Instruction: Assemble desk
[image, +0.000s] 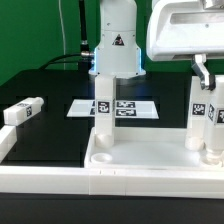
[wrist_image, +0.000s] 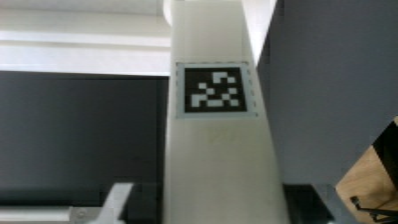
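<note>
The jaws are clasping an upright leg (wrist_image: 214, 150) at the tabletop (image: 150, 165); the black table (image: 50, 138) is carrying the marker board (image: 135, 107), green backdrop (image: 30, 30) behind.

The tabletop (image: 150, 160) is cut off at the exterior view's right edge. A standing leg (image: 103, 118) hides part of the marker board (image: 140, 106). In the wrist view the held leg (wrist_image: 217, 120) is blurred, with both ends cut off.

Bright, even light — soft low-resolution blur, wrist view mildly defocused
</note>
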